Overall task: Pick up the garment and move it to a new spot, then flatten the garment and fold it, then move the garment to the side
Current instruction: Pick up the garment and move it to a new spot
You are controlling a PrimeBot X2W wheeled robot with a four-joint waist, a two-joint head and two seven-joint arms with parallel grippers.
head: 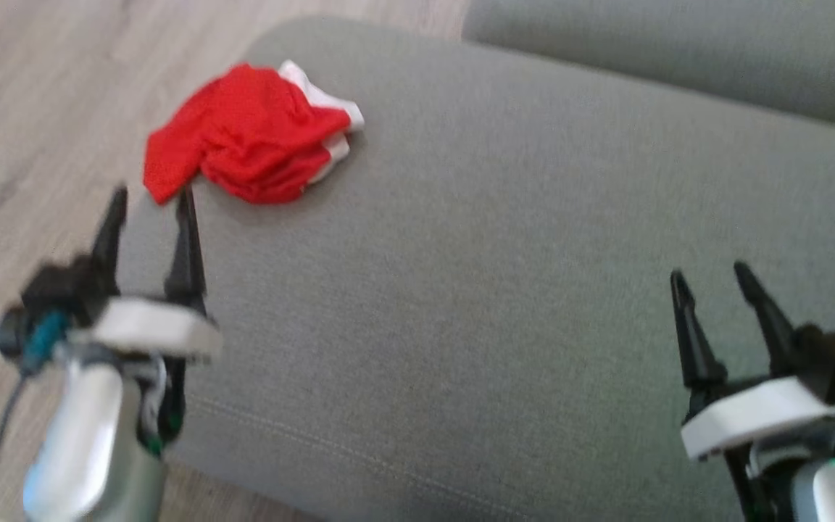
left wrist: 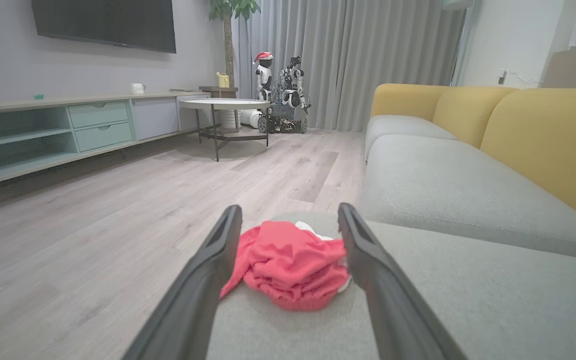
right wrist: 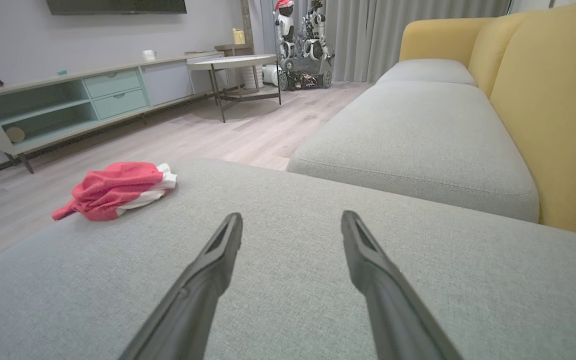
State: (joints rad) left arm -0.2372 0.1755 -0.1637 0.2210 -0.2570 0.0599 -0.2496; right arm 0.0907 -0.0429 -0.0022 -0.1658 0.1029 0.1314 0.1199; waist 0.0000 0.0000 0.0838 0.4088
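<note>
The red garment (head: 247, 134) lies upper left on the grey sofa cushion (head: 497, 254), long axis lower-left to upper-right. The left claw (head: 153, 192) and right claw (head: 708, 272) gape wide.

**Right wrist cam: fingers apart, garment off to the left**

My right gripper (right wrist: 292, 216) points out over the grey seat cushion (right wrist: 318, 300). The two fingers are spread wide with nothing between them. The red-and-white garment (right wrist: 113, 190) lies bunched near the cushion's edge by the floor, up-left in the view and well apart from my fingers. A second grey cushion (right wrist: 418, 135) sits just beyond, with yellow backrests (right wrist: 543, 100) on the right. There's wood floor (right wrist: 208, 135) to the left. On the far side are a low console (right wrist: 68, 95) with teal drawers, a round table (right wrist: 233, 61) and two small robots (right wrist: 303, 40) by the curtain (right wrist: 393, 30).
</note>
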